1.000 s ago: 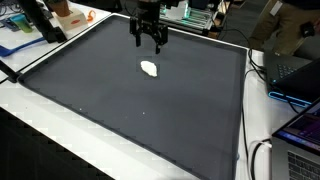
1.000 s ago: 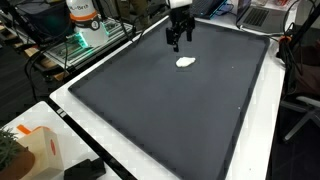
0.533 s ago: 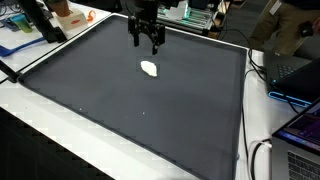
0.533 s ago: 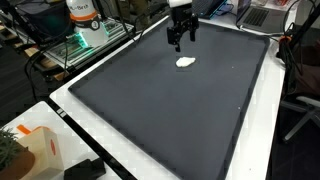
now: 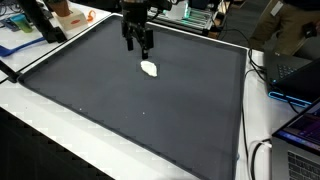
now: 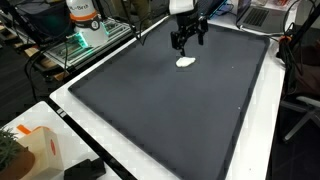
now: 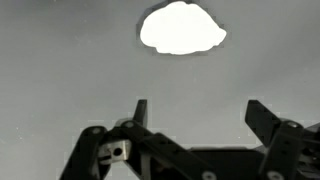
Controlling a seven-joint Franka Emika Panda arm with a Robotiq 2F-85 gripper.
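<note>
The gripper [image 5: 138,47] hangs over the far part of the dark mat [image 5: 140,125], a little left of the mat's middle. Its jaws stand wide apart with nothing between them. In the wrist view the two fingers [image 7: 140,112] frame bare mat. The white lump [image 7: 182,27] lies beyond their tips, roughly in line with the gap but apart from both.

In both exterior views the lump [image 5: 150,69] rests flat on the mat just beside the gripper, on its near and slightly right side, and nothing touches it [image 6: 186,62]. As far as the pictures show, the work is at an early point. The gripper [image 6: 186,45] is close above the lump but not down on it, and no grip is made. The descent, the closing and any lifting are all left to do.

Few containers can be made out. At the far left, off the mat, stands the robot's own arm base, white with an orange band [image 6: 82,12]. At the near left corner sits a pale box with an orange mark [image 6: 35,150], which may be a carton, though the view is too coarse to be sure. Nothing shows what it holds. A laptop [image 5: 290,72] sits on the table to the right of the mat.
</note>
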